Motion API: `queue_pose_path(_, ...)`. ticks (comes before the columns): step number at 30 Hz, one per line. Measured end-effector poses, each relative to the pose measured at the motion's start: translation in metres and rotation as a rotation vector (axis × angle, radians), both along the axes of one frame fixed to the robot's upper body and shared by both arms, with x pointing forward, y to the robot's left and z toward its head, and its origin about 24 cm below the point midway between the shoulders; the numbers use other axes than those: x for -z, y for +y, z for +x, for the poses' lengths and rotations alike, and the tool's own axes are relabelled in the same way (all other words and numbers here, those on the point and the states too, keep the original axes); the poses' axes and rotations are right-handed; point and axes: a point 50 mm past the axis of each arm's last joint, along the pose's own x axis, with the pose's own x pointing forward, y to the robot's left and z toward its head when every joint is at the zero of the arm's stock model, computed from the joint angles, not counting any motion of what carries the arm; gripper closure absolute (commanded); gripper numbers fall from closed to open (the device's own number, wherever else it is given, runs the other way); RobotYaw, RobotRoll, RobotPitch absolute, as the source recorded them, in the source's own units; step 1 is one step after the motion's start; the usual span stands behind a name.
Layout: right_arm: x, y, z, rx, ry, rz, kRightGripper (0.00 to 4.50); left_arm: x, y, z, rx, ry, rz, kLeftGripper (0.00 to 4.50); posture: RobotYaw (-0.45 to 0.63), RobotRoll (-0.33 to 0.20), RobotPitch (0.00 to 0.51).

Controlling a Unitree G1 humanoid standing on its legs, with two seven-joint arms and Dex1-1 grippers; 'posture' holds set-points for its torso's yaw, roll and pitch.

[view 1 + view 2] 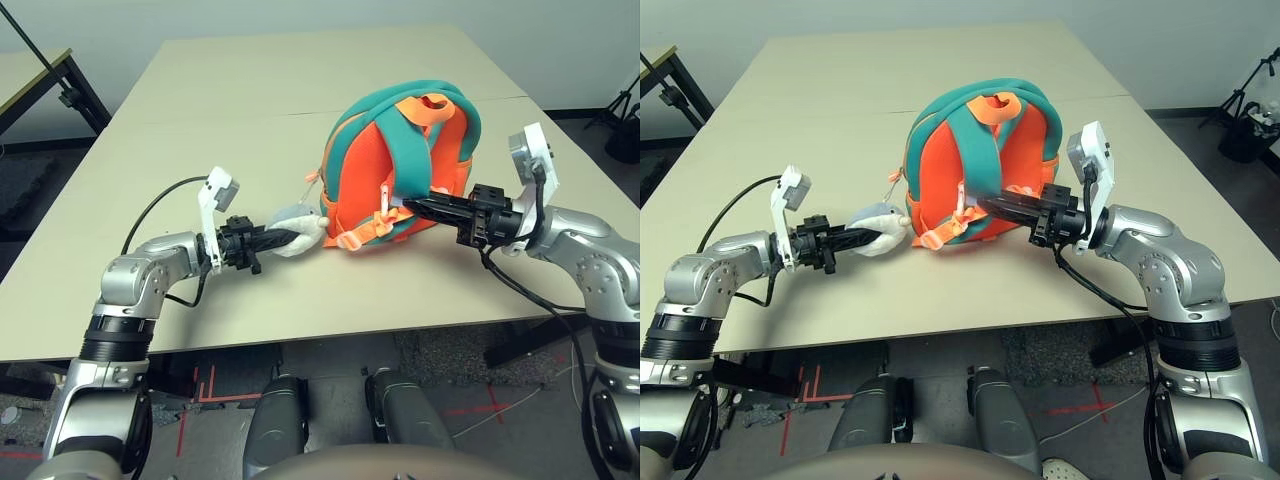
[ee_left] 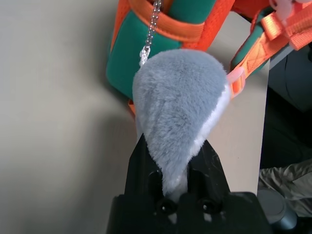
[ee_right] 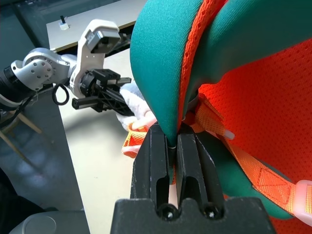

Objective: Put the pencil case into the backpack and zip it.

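The backpack (image 1: pixel 400 170) stands upright right of centre on the beige worktop (image 1: pixel 250 100), its base close to the near edge, with broad bare surface behind it toward the upper part of the frame and more to its left. It is teal with an orange mesh back panel and orange straps, and a grey-white plush fish (image 1: pixel 298 232) hangs off its lower left on a small chain. The left gripper (image 1: pixel 288 238) is clamped on the fish, and the right gripper (image 1: pixel 412 204) is pinched tight on a teal shoulder strap (image 3: pixel 161 73).
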Motion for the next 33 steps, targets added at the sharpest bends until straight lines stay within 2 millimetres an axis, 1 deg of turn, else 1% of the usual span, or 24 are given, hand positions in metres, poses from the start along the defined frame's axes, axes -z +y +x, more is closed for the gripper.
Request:
queue_pose_path(3, 0.0, 0.001, 0.0, 0.002, 0.001, 0.005, 4.5, 0.005, -0.001, 0.0, -0.005, 0.012, -0.007, 4.24, -0.09, 0.0, 0.06)
queue_pose_path(5, 0.001, 0.001, 0.0, 0.003, 0.001, 0.007, 4.5, 0.007, 0.0, 0.0, -0.012, 0.021, -0.002, 3.48, -0.09, 0.0, 0.06)
queue_pose_path(6, 0.001, 0.001, 0.0, 0.003, 0.001, 0.007, 4.5, 0.009, 0.001, -0.001, -0.014, 0.024, 0.0, 3.23, -0.09, 0.0, 0.06)
queue_pose_path(10, 0.0, 0.001, 0.0, 0.003, 0.001, 0.005, 4.5, 0.009, 0.01, -0.003, -0.042, 0.032, 0.012, 1.55, -0.09, 0.0, 0.065)
queue_pose_path(13, 0.0, -0.001, 0.0, 0.003, 0.0, -0.006, 3.58, 0.003, 0.03, -0.005, -0.096, 0.025, 0.047, 0.4, -0.09, 0.0, 0.065)
queue_pose_path(14, -0.001, -0.001, 0.0, -0.002, -0.001, -0.011, 3.21, 0.0, 0.037, -0.005, -0.115, 0.014, 0.062, 0.02, -0.09, 0.0, 0.065)
queue_pose_path(19, -0.003, -0.005, -0.003, -0.028, -0.006, -0.036, 1.32, -0.015, 0.067, -0.01, -0.21, -0.031, 0.092, 0.0, -0.09, 0.0, 0.057)
queue_pose_path(22, -0.007, -0.014, -0.003, -0.037, -0.01, -0.08, 0.16, -0.022, 0.085, -0.016, -0.266, -0.048, 0.123, 0.0, -0.08, 0.0, 0.051)
queue_pose_path(23, -0.009, -0.017, -0.002, -0.037, -0.015, -0.089, 0.07, -0.026, 0.09, -0.017, -0.286, -0.063, 0.131, 0.0, -0.08, 0.0, 0.048)
queue_pose_path(25, -0.012, -0.028, 0.002, -0.01, -0.027, -0.114, 0.07, -0.034, 0.099, -0.017, -0.334, -0.105, 0.136, 0.0, -0.08, 0.0, 0.044)
queue_pose_path(28, -0.012, -0.053, 0.01, 0.077, -0.028, -0.145, 0.07, -0.04, 0.111, -0.02, -0.388, -0.136, 0.159, 0.0, -0.08, 0.0, 0.04)
queue_pose_path(31, -0.013, -0.079, 0.017, 0.179, -0.034, -0.162, 0.07, -0.043, 0.119, -0.02, -0.453, -0.194, 0.193, 0.0, -0.08, 0.0, 0.032)
queue_pose_path(33, -0.013, -0.097, 0.023, 0.262, -0.046, -0.136, 0.07, -0.037, 0.125, -0.017, -0.531, -0.23, 0.199, 0.0, -0.08, 0.0, 0.028)
